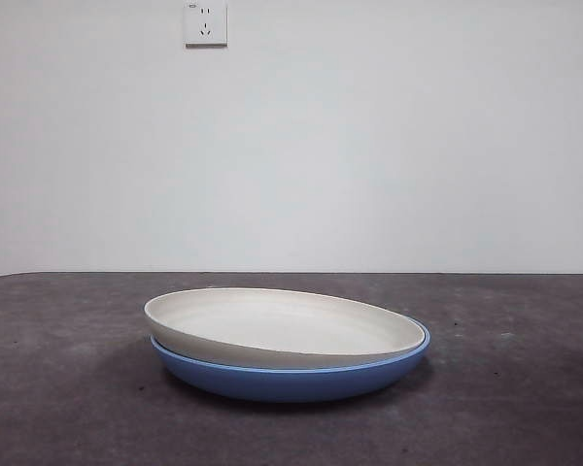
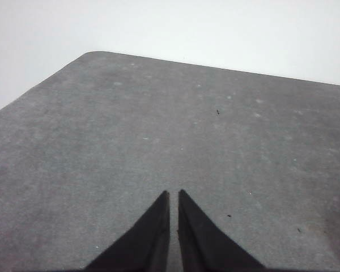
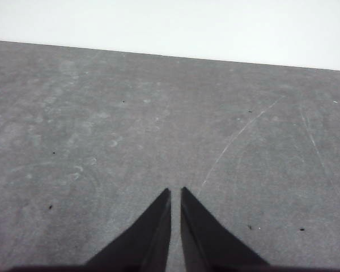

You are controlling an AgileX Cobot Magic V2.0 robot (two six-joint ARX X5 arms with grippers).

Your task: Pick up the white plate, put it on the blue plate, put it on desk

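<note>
Round, shallow, matte cream-white plate (image 1: 282, 325): resting inside the blue one, tilted, left rim raised clear above the blue rim, right rim sunk down level with it. Wide, glossy medium-blue round plate (image 1: 291, 381): flat on the table, its wall showing below the white plate all along the front, its thin lighter rim line visible from the middle round to the right. Stacked pair near the middle of the front view, a little toward the near side, soft shadow spreading on the surface beneath and to both sides.

Broad, dark grey, mottled matte desk (image 1: 68, 388): bare stretches left, right and in front of the plates, far edge meeting the white wall (image 1: 369, 146) in a straight line behind them. White wall socket (image 1: 205, 23) high up, left of centre.

Left gripper (image 2: 173, 195): over bare desk, well apart from the plates, black jaws drawn nearly together with only a thin slit between the tips, nothing held. Rounded desk corner and two edges in the left wrist view, open surface all around the jaws.

Right gripper (image 3: 175, 192): likewise over bare desk, jaws nearly together, nothing between them. Straight far desk edge against the wall, faint pale scratches on the surface beside the jaws.
</note>
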